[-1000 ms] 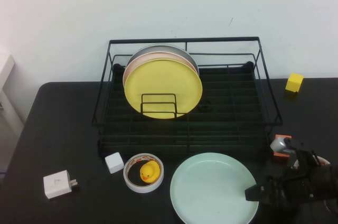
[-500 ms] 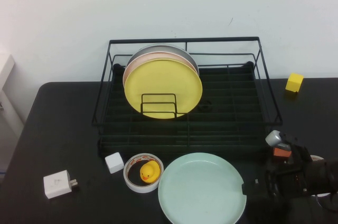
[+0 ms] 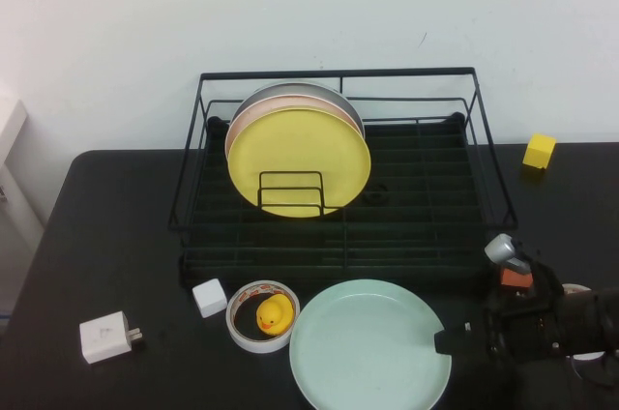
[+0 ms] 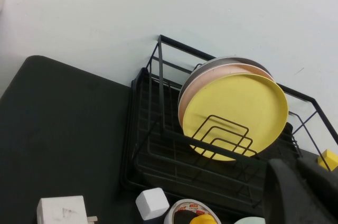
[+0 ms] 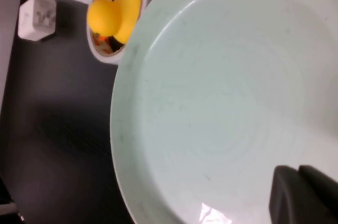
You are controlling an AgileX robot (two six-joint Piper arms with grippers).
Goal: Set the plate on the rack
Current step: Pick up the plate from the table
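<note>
Your mint-green plate (image 3: pixel 369 344) lies flat on the black table (image 3: pixel 106 236) in front of the rack (image 3: pixel 426 178), its left rim just beside the tape roll (image 3: pixel 261 316) that holds the yellow duck (image 3: pixel 274 313). The right gripper (image 3: pixel 453 341) sits at the plate's right edge, low over the table; its dark fingertip overlaps the rim, and its jaws are shut above that rim. In the right wrist view the plate (image 5: pixel 227 97) fills nearly everything, with the fingertips (image 5: pixel 303 195) hovering over its inner surface, and the duck (image 5: pixel 113 10) and a white cube (image 5: pixel 37 15) off past the far rim.

The high view alone shows you the whole rack, with the yellow plate (image 3: pixel 300 161) upright against its wire loop and pink and grey plates behind it, the white charger (image 3: pixel 106 336), and a yellow block (image 3: pixel 539 151) at the right.

The left gripper (image 4: pixel 303 192) appears only in its own wrist view, as a dark mass held above the table looking toward the rack (image 4: pixel 158 145); you cannot tell how its fingers stand.

Against one second ago, the plate has slid left toward the tape roll; since half a second ago it has stayed put.
</note>
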